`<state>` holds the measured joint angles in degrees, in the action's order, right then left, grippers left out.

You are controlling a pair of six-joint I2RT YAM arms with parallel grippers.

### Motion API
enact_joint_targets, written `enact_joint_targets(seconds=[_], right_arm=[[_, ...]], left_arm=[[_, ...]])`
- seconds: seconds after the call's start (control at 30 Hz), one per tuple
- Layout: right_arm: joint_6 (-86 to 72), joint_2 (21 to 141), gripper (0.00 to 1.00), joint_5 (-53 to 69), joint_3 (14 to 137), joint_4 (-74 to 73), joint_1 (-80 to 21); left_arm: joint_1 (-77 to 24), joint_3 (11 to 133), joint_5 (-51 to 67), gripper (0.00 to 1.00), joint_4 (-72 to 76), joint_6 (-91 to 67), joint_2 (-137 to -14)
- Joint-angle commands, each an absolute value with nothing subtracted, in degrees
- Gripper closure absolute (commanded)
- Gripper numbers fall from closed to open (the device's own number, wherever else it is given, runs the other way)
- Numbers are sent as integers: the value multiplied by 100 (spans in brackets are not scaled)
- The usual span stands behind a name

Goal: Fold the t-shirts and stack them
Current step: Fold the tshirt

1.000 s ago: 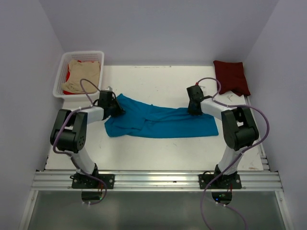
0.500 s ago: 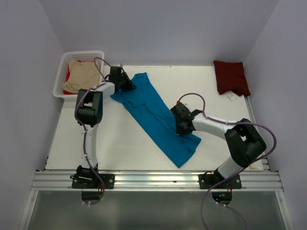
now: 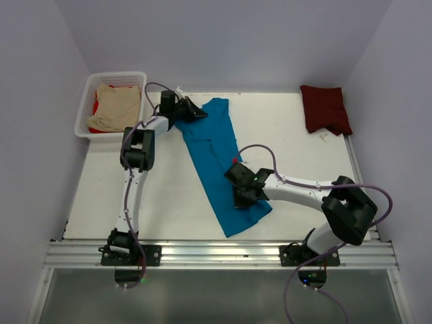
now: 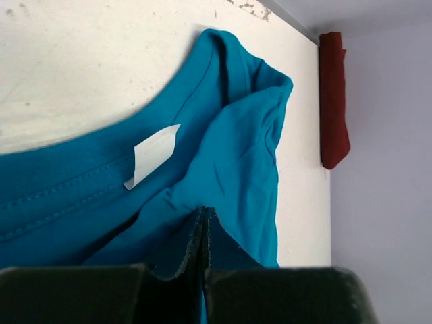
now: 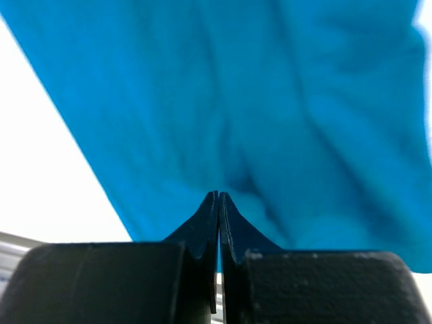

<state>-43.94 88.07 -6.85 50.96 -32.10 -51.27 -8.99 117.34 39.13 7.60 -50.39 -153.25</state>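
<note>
Left fingers (image 4: pixel 192 251) pinched shut on teal t-shirt (image 3: pixel 214 158) collar, far end; right fingers (image 5: pixel 206 229) clamped shut near its hem, close in. Long axis ran diagonally across counter (image 3: pixel 290 135) between them.

red shirt (image 3: pixel 96 109) mostly under beige shirt (image 3: pixel 116 106); teal shirt (image 5: pixel 270 101) blurred, cropped.

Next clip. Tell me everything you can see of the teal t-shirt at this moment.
The teal t-shirt is plain soft cloth, gathered lengthwise into a long, narrow, wrinkled strip. It stretches diagonally across the white table, with the collar end at the far side and the other end towards the arms' bases. A small white label shows inside the neckline. The left end effector is shut on cloth at the collar end, and the right end effector is shut on cloth near the other end.
</note>
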Motion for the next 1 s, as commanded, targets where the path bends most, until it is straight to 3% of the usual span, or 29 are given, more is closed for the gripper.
enact_joint_targets(seconds=[0.0,0.23,0.77,0.97], right_arm=[[-4851,8763,100,-527,5221,-3138,-5413],[-4949,8877,100,-967,5335,-3278,-5704],[-5335,9536,100,-18,5431,-2180,-6442],[-5195,9861,100,18,5818,-1942,-6706]], left_arm=[[-914,12119,4429,100,984,-5501,-15960],[-923,12410,4676,100,1609,-6162,-16339],[-940,12885,4447,100,2065,-6556,-16471],[-967,12377,4641,100,2663,-6365,-15728]])
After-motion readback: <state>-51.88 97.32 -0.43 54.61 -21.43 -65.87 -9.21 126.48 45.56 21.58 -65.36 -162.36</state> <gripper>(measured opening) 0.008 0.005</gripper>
